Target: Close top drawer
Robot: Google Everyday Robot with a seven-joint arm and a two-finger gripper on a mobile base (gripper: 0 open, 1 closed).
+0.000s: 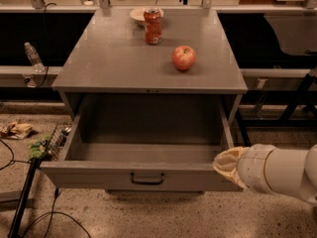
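Observation:
The top drawer (99,176) of the grey cabinet is pulled fully out and is empty inside. Its flat front panel has a small dark bail handle (147,178) at the centre. My gripper (225,165) comes in from the lower right on a white arm (287,175). Its cream-coloured tip sits at the right end of the drawer front, at the top right corner, touching or nearly touching it.
On the cabinet top (104,63) stand a red can (152,26), an apple (184,57) and a small bowl (137,15). A plastic bottle (32,55) stands on a shelf at left. Cables, a wire basket (56,140) and crumpled paper (16,130) lie on the floor at left.

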